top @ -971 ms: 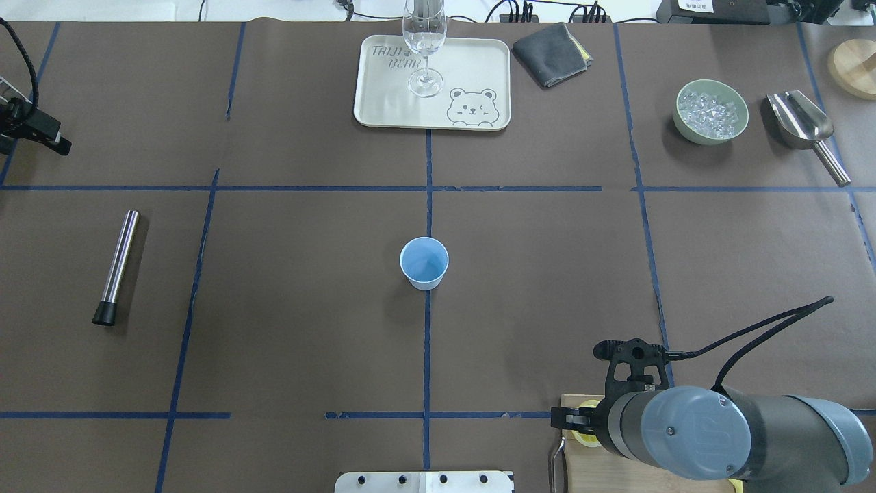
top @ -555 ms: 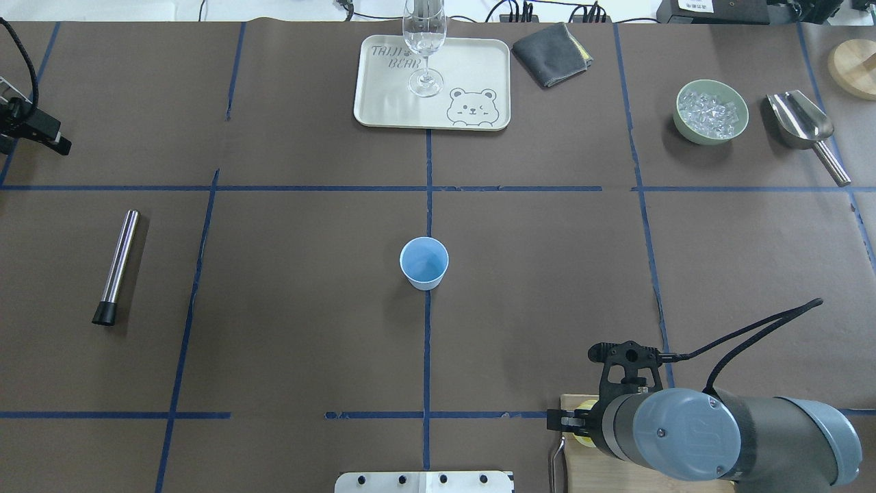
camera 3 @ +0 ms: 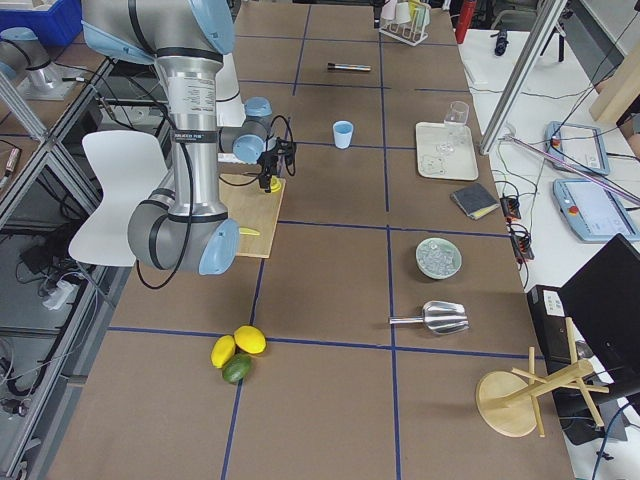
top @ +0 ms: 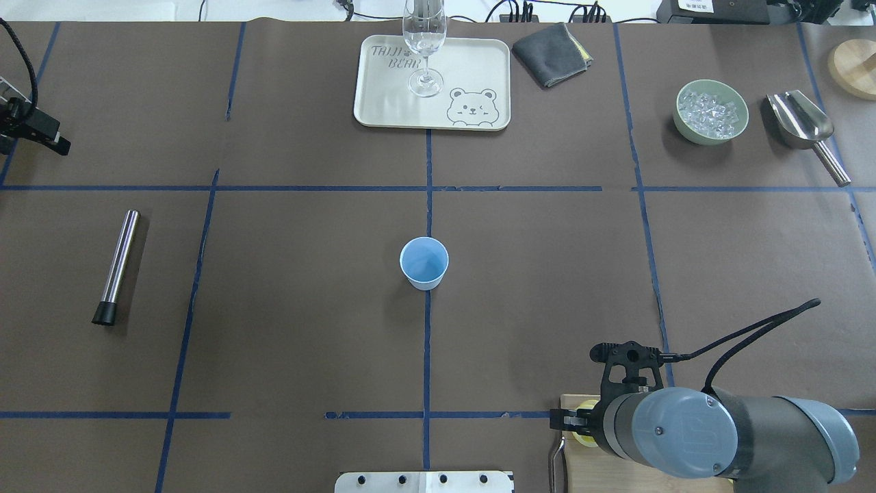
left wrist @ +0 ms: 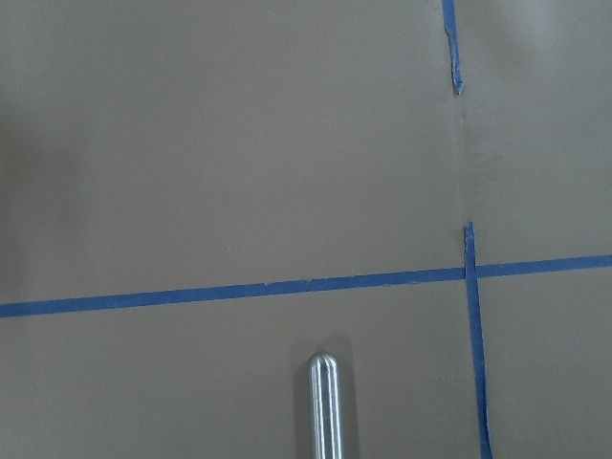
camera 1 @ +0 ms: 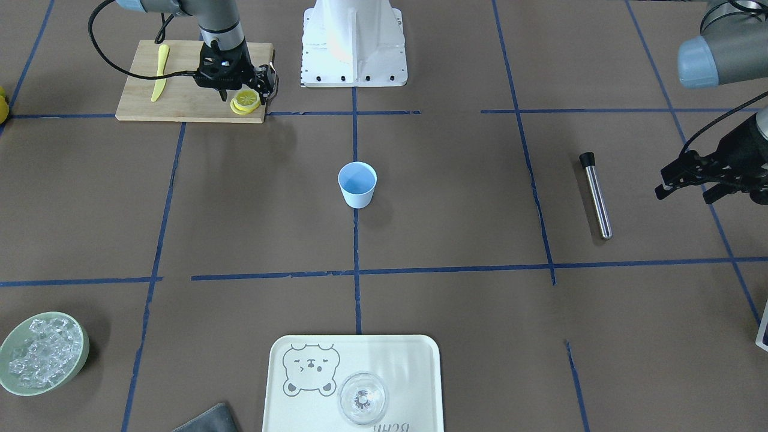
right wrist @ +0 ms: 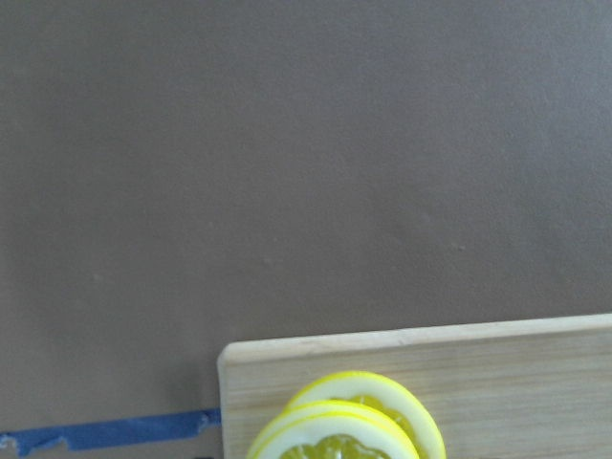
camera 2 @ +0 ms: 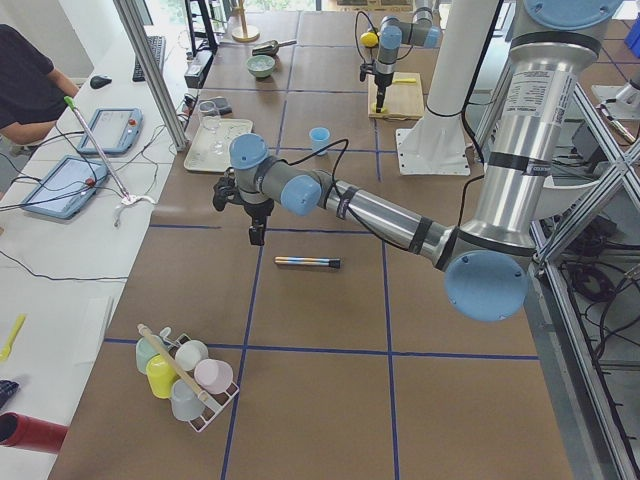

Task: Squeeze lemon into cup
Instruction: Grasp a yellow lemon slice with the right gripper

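Brown table [camera 1: 456, 180], right tool [camera 1: 245, 91] at lemon [camera 1: 247, 101]

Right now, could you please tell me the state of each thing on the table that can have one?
cup, upright and empty
lemon slices, stacked flat on the cutting board, not gripped
right gripper, open, low over the slices
left gripper, holding nothing; open
wine glass, upright on the tray
green bowl, filled with ice

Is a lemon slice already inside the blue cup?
No, the cup shows only bare blue inside, and the lemon slices lie on the wooden board.
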{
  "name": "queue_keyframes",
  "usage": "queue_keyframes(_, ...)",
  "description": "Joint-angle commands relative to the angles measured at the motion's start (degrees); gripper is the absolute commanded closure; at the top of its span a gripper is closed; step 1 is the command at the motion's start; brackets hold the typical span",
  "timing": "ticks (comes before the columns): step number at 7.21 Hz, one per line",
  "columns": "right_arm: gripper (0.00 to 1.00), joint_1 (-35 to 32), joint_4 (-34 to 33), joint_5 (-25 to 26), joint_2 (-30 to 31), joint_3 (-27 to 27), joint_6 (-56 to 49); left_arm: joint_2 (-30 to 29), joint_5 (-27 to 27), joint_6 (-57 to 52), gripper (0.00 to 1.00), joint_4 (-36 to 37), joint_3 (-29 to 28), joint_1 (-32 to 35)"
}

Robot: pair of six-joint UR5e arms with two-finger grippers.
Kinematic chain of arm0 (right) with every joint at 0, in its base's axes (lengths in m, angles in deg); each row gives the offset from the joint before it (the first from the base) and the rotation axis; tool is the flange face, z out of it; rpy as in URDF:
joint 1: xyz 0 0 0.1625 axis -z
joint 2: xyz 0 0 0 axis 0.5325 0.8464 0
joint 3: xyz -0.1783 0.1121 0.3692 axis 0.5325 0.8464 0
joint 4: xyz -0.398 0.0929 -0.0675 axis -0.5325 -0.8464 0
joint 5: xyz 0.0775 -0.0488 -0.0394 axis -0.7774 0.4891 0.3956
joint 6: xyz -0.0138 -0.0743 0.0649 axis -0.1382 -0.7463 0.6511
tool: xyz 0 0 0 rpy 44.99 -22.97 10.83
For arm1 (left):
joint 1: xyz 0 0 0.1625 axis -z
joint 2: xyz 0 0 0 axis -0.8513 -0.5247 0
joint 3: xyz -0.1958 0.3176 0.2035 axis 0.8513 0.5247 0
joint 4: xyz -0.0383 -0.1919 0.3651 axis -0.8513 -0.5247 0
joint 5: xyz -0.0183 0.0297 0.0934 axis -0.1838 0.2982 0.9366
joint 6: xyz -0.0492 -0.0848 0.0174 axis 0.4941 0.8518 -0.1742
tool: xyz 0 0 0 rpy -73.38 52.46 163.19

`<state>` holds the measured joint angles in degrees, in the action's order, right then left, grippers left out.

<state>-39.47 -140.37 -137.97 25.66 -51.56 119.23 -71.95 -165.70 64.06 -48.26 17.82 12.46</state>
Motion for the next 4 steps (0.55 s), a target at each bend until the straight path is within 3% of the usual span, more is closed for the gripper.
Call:
queue_keyframes(1,0.06,0.00,0.00,0.00,0.09,0.12,0.00,0.01,0.00,-0.01,0.00,0.00,0.00,-0.06)
queue_keyframes(4,0.21,0.17,0.00,0.00,-0.35,0.56,0.00,0.01,0.00,-0.01,0.00,0.00,0.09,0.03)
